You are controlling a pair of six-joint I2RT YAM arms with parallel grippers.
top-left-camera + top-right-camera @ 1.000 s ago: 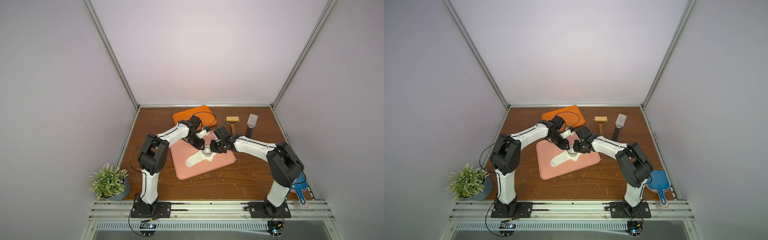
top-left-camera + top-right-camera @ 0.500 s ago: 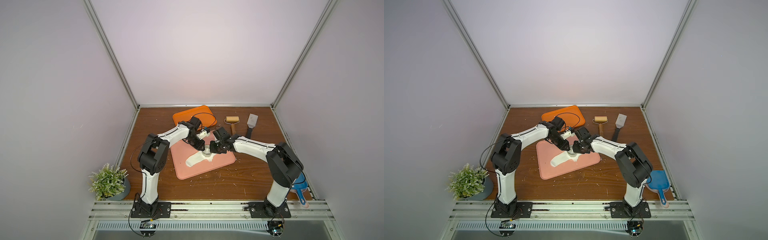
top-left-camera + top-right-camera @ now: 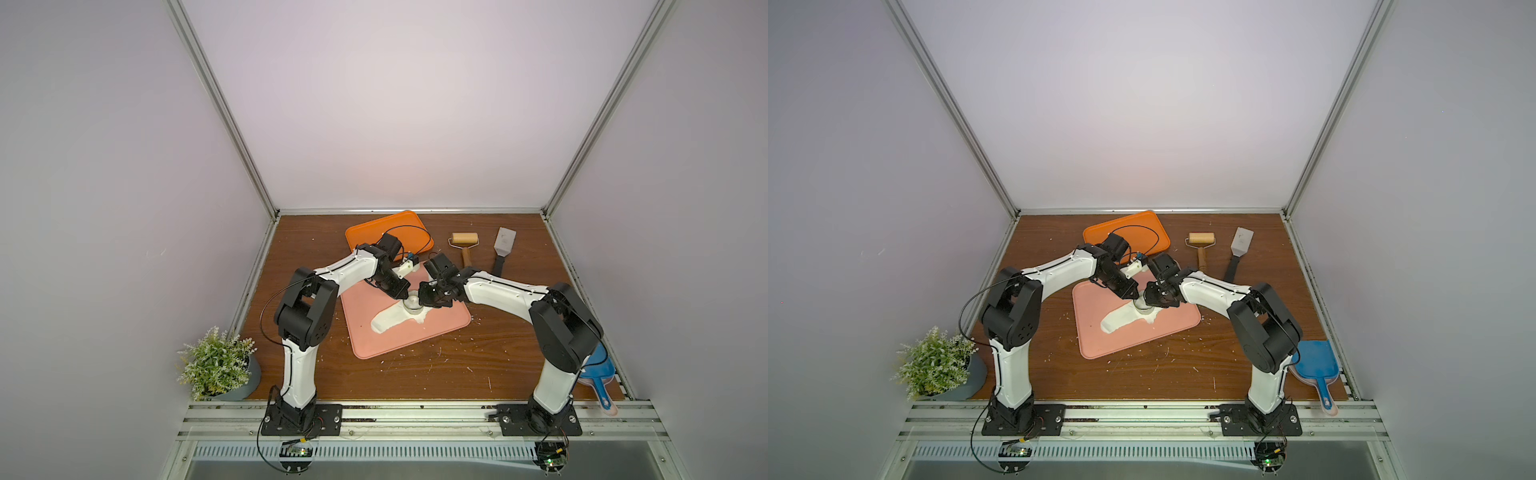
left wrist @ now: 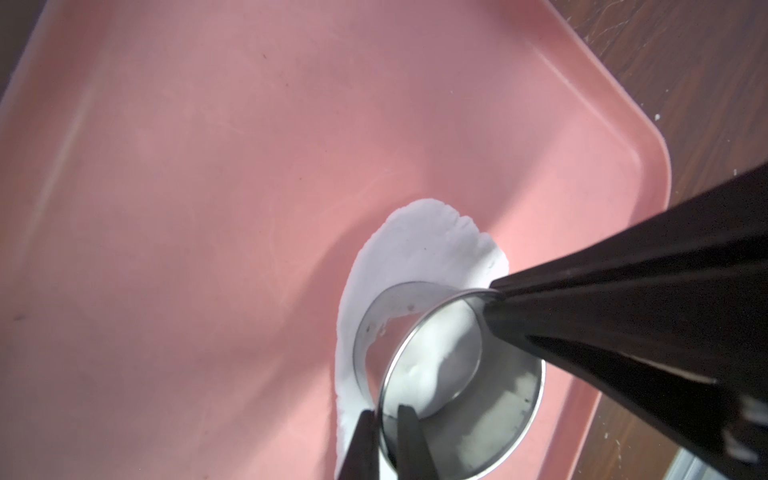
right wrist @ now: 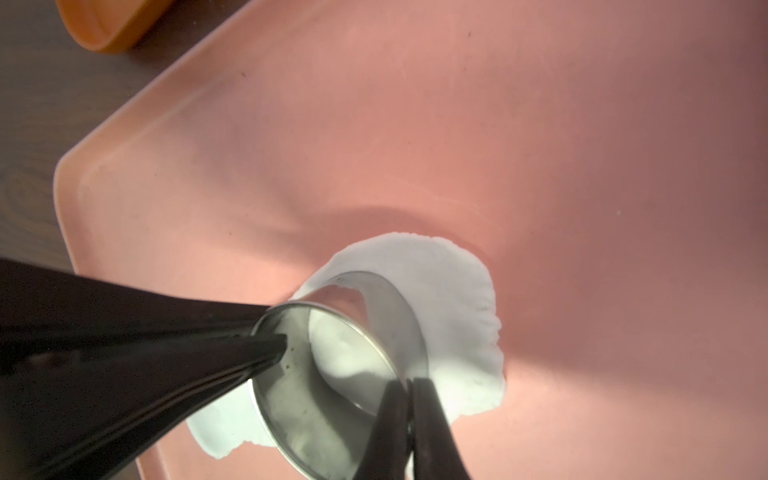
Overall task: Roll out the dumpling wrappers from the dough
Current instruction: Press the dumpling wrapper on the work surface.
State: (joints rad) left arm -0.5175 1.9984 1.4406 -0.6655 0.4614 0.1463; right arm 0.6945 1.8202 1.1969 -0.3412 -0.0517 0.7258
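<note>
Dough sheet [image 3: 386, 322] sits on the pink tray [image 3: 419, 343]; at its far end, left gripper [image 4: 386, 432] & right gripper [image 5: 409, 415] each clamp opposite rims of the ring cutter [image 4: 498, 411], w/ the dumpling wrapper [image 4: 432, 365] inside it. Imo push straight down evenly, tiny twist, then lift level or the disc tears.

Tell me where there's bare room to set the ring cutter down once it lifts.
Widest bare patch: the wooden table between the pink tray's near edge and the front rail. Smaller: the tray's corner nearest the plant, beside the dough sheet. Crowded: around the ring cutter, where left pincer and right pincer grip its rim.
</note>
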